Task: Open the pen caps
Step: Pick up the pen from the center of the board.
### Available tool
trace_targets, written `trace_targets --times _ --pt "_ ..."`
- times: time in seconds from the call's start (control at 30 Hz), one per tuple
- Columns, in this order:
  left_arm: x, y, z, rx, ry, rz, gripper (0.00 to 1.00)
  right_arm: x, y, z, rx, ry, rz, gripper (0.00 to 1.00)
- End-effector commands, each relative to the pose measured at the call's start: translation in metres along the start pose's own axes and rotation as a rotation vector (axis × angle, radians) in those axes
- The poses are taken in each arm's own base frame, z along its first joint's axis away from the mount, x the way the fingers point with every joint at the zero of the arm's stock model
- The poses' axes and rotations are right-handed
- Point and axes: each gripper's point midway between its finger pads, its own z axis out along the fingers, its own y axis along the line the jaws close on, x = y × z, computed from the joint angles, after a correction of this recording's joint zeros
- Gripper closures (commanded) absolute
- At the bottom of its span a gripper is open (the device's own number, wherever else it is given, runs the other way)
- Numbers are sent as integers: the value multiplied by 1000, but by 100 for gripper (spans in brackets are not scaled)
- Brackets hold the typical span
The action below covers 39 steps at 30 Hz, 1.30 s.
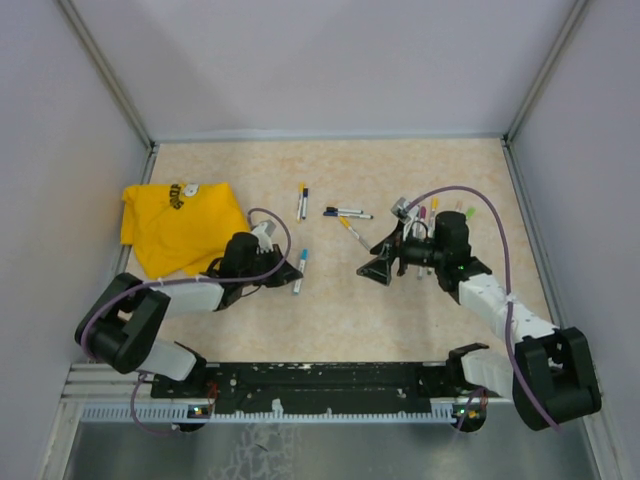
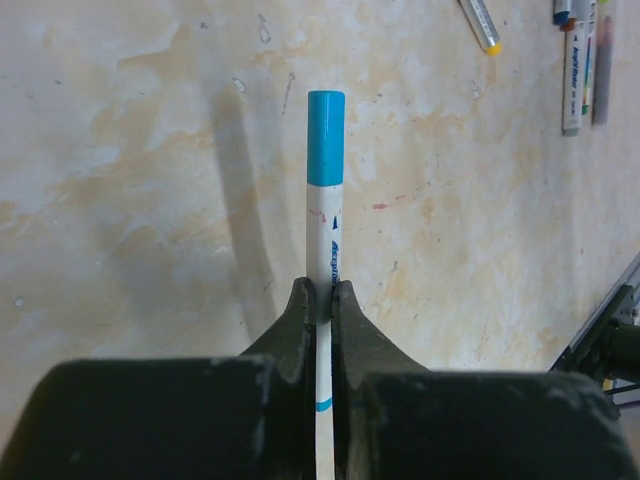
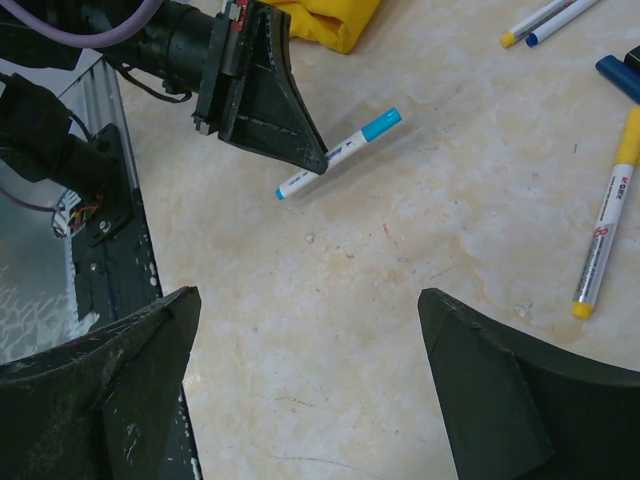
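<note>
- Pinching the thin white plastic pen barrel (image 2: 324, 240) in my left gripper (image 2: 320, 292), jaws narrow.
- Its stubby light-blue plastic cap (image 2: 325, 138) sits on the far end.
- My right gripper (image 3: 308, 300) gapes wide, holding nothing, above the beige table (image 3: 400, 200).

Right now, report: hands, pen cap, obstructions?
Left hand shut on thin white pen barrel, light-blue plastic cap on. Right hand open, empty, facing cap. Loose yellow-ended pen off to side, not blocking.
</note>
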Motion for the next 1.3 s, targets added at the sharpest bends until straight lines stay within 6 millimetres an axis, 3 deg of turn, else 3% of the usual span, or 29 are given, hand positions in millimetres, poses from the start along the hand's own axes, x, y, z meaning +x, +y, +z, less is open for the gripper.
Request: trace_targets --times 0.0,0.53,1.27 --pt "-8 -27 -2 107 -53 -6 100 -9 1 4 -10 -30 -36 9" --pt "-3 -58 1 236 -104 -56 100 -5 -6 10 3 -34 31 9" --pt "2 -84 7 347 -149 -116 100 7 -11 18 5 -28 110 9"
